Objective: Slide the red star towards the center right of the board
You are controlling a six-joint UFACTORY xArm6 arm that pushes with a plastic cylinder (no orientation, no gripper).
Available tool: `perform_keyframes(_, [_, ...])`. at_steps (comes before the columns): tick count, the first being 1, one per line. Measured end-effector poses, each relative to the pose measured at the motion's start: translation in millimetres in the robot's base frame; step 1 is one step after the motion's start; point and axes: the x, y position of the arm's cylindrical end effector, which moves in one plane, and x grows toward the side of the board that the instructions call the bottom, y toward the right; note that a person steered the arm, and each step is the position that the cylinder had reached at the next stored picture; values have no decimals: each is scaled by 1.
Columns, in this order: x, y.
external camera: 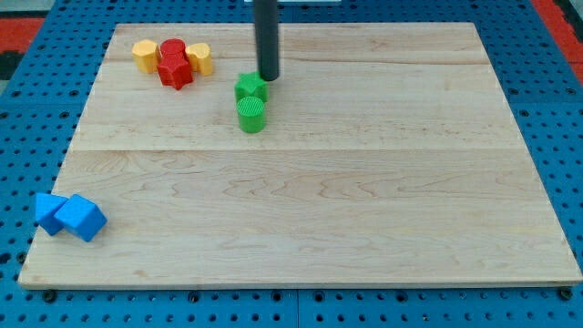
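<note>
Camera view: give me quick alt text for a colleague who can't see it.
My tip sits just right of the green blocks at the board's upper middle. The red star lies top left among a red cylinder and yellow blocks; two blue blocks sit bottom left.

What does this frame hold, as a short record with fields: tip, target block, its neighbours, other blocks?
tip: my tip at upper centre, just right of the green block
target: red star, top left
neighbours: red cylinder behind it, yellow blocks and on either side
other greens: green cylinder below the green block
blues: two blue blocks, bottom left
</note>
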Motion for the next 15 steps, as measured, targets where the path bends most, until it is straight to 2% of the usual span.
perform_keyframes(1, [36, 6])
perform_keyframes(2, [19, 6])
perform_keyframes(3, [-11, 30])
perform_keyframes(5, [-51, 26])
perform_keyframes(7, [-93, -7])
perform_keyframes(8, [-124, -47])
perform_keyframes(9, [-118, -72])
perform_keyframes(11, [-105, -178])
perform_keyframes(12, [-76, -222])
perform_keyframes(13, [-29, -232])
perform_keyframes(15, [-17, -229])
